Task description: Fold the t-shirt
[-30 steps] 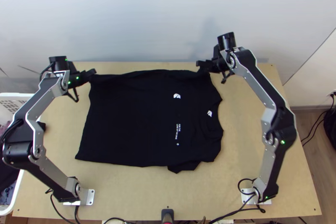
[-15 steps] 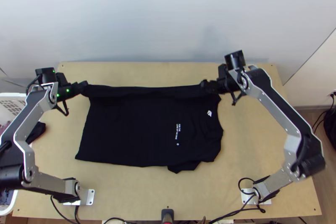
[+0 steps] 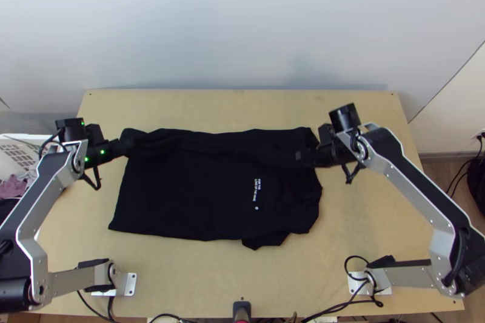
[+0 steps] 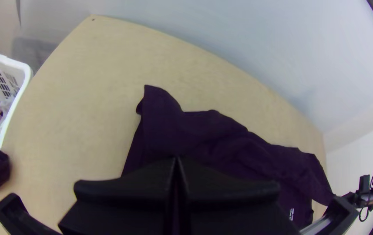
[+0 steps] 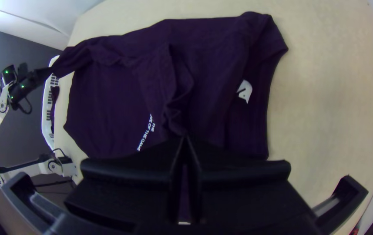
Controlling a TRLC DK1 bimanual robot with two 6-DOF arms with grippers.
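The black t-shirt lies on the table with its far edge folded over toward the near side, the fold wavy. In the top view my left gripper is at the shirt's far left corner, and my right gripper is over its right part. In the left wrist view my left gripper is closed on the shirt's dark cloth. The right wrist view has my right gripper pinching a bunched ridge of the shirt, with a white logo beside it.
A white basket with clothes stands beyond the table's left edge. Bare wooden table lies behind the shirt, and more stretches to its right. A dark object stands at the near edge, with cables about the arm bases.
Both grippers have come toward the near side with the shirt's far edge, the right one farther. The fold has deepened, covering the upper logo and then the lower one.
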